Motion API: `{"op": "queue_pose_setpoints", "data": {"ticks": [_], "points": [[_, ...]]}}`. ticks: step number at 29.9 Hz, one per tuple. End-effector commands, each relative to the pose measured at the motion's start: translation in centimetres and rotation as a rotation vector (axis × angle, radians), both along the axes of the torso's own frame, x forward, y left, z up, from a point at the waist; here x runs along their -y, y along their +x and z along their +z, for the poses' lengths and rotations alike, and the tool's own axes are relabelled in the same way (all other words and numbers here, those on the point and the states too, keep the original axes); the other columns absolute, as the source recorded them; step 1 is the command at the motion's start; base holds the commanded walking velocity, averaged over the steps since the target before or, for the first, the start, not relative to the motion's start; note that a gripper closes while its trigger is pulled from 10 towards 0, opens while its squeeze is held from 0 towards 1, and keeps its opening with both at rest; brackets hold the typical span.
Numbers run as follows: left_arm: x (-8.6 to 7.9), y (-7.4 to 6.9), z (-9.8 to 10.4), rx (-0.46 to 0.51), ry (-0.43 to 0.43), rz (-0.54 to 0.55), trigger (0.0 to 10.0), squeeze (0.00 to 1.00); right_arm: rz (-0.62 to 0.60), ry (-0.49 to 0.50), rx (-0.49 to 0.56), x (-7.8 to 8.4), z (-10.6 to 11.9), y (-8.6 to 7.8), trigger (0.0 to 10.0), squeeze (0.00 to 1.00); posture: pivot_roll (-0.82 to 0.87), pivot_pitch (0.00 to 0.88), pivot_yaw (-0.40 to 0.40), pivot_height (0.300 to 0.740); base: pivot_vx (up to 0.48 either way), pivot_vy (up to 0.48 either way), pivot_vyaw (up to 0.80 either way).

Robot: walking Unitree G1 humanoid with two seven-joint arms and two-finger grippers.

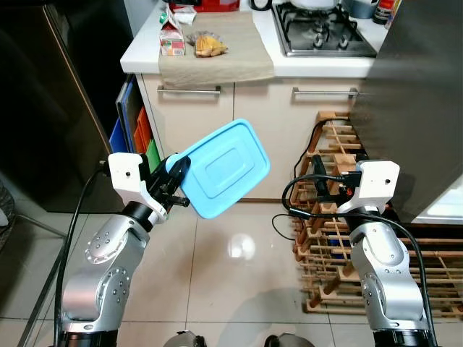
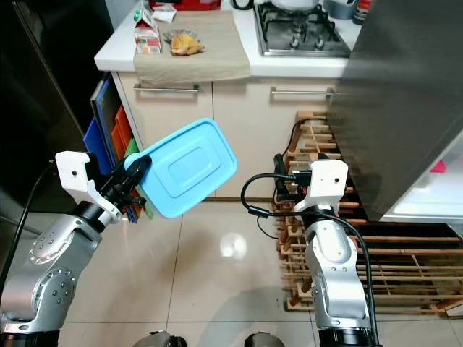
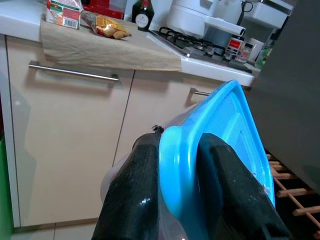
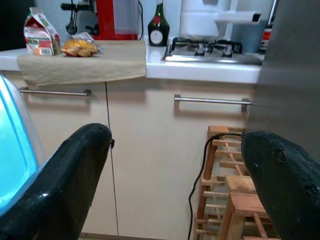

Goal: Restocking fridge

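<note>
My left gripper (image 1: 177, 173) is shut on the rim of a food container with a light blue lid (image 1: 223, 168), held tilted in mid-air above the tiled floor in front of the kitchen cabinets. In the left wrist view the two black fingers (image 3: 135, 185) pinch the blue lid's edge (image 3: 220, 135). My right gripper (image 4: 175, 185) is open and holds nothing, raised at about the same height to the right, facing the cabinet. The grey fridge door (image 1: 416, 94) stands open at the right edge.
A wooden rack (image 1: 340, 217) with cables stands low on the right, next to the right arm. On the counter lie a beige cloth (image 1: 213, 47), a carton (image 1: 171, 37), a snack bag (image 1: 208, 45) and a gas hob (image 1: 322, 29). A dark surface (image 1: 51, 101) stands at left.
</note>
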State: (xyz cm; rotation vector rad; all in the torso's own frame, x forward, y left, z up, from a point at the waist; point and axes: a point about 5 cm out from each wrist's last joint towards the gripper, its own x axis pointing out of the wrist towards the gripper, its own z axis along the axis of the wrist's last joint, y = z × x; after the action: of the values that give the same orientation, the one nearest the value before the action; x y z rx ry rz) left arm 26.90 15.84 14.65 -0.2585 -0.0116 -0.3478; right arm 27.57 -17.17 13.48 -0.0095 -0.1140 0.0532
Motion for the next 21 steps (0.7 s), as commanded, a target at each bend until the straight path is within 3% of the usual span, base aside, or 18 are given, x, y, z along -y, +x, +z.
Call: {"op": "queue_pose_setpoints", "data": {"ticks": [1, 13, 21], "points": [[0.03, 0.28, 1.01, 0.041, -0.005, -0.003, 10.0, 0.0, -0.008, 0.012, 0.001, 0.33, -0.04, 0.02, 10.0, 0.0, -0.13, 0.014, 0.035, 0.74, -0.259, 0.0, 0.0], [0.21, 0.75, 1.2, 0.055, 0.009, -0.014, 10.0, 0.0, -0.016, 0.012, -0.004, 0.46, -0.14, 0.05, 10.0, 0.0, -0.13, 0.015, 0.037, 0.74, -0.064, 0.0, 0.0], [0.59, 0.24, 1.21, 0.064, -0.022, -0.057, 10.0, 0.0, -0.022, 0.013, -0.011, 0.47, -0.46, -0.11, 10.0, 0.0, -0.13, 0.014, 0.046, 0.74, 0.0, -0.436, 0.0]]}}
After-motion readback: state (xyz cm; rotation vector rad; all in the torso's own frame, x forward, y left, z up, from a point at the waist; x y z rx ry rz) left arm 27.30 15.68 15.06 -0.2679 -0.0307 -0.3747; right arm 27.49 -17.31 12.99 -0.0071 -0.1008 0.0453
